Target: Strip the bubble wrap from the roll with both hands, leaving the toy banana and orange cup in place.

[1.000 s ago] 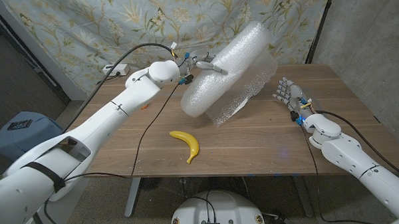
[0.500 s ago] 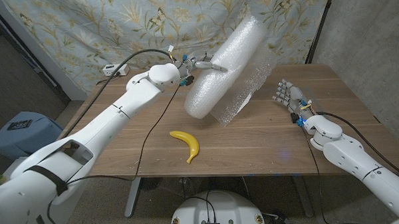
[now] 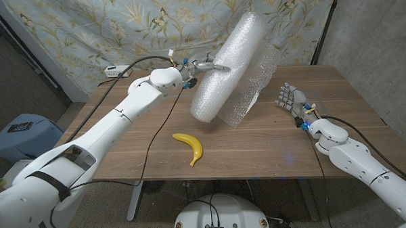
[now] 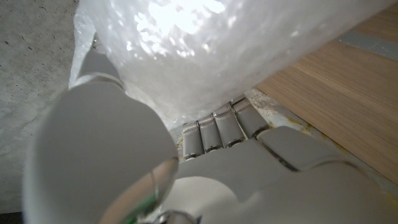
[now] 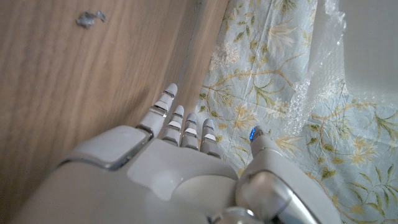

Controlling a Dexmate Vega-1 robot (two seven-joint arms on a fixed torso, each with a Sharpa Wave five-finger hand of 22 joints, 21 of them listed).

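Wooden desk point(image 3: 258, 136), floral curtain point(image 3: 118, 22) behind — left hand point(image 3: 203, 65) grips the bubble wrap roll point(image 3: 225, 66), tilted steeper than before; right hand point(image 3: 288, 97) open.

Floral curtain point(image 3: 118, 22) behind wooden table point(image 3: 258, 142).

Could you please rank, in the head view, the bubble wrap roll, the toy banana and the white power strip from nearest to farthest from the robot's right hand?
From the right hand, which stands open near the table's right side:
1. Bubble wrap roll, just to its left, lifted and tilted, gripped by the left hand.
2. Toy banana, front middle of the table.
3. White power strip, far left corner.
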